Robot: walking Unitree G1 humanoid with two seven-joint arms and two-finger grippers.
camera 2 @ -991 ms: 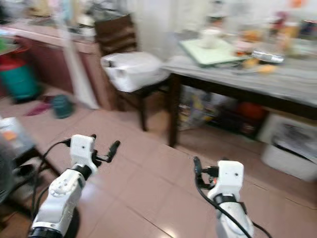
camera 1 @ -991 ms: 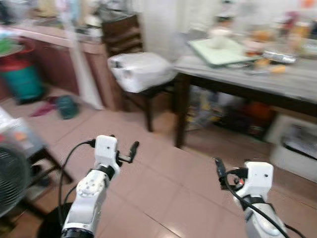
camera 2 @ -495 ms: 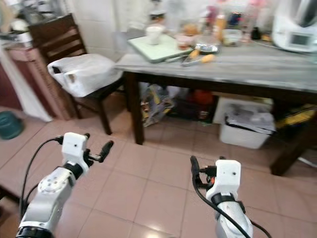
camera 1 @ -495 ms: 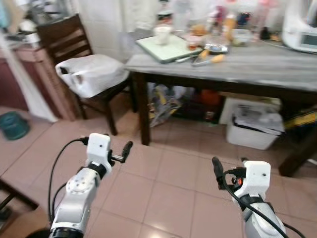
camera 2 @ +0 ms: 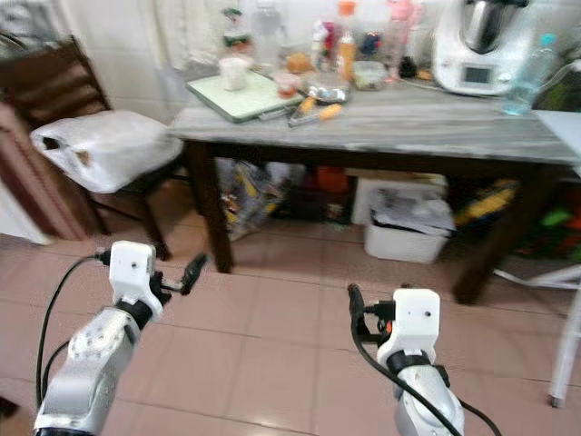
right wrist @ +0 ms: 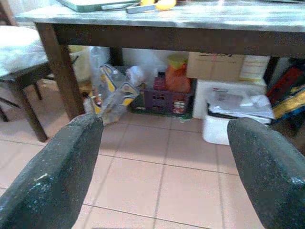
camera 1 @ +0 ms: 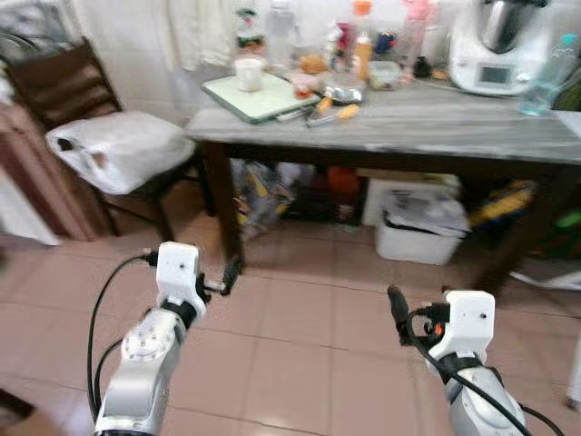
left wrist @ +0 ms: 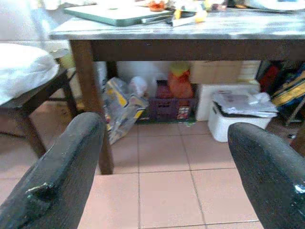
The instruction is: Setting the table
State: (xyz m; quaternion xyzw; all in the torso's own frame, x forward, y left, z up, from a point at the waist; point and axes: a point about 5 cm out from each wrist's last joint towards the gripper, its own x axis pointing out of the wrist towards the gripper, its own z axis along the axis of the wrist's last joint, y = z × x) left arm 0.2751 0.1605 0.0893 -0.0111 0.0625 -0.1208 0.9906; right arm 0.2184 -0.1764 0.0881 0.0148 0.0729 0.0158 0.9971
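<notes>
Tiled floor [camera 1: 300, 318]; grey-topped table [camera 1: 436, 136] ahead, crowded at the back. A green tray [camera 1: 259, 91] with a cup [camera 1: 248, 73] is seen near its left end. Left gripper [left wrist: 162, 162] and right gripper [right wrist: 162, 157] are held over the floor, fingers spread, nothing grasped.

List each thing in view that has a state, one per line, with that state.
left gripper: open, empty, held above the floor
right gripper: open, empty, held above the floor
table: cluttered at the back, bare along the front edge
green tray: flat on the table, a cup standing on it
cup: upright
white plastic bag: lying on the chair seat
white bin: under the table, stuffed full
</notes>
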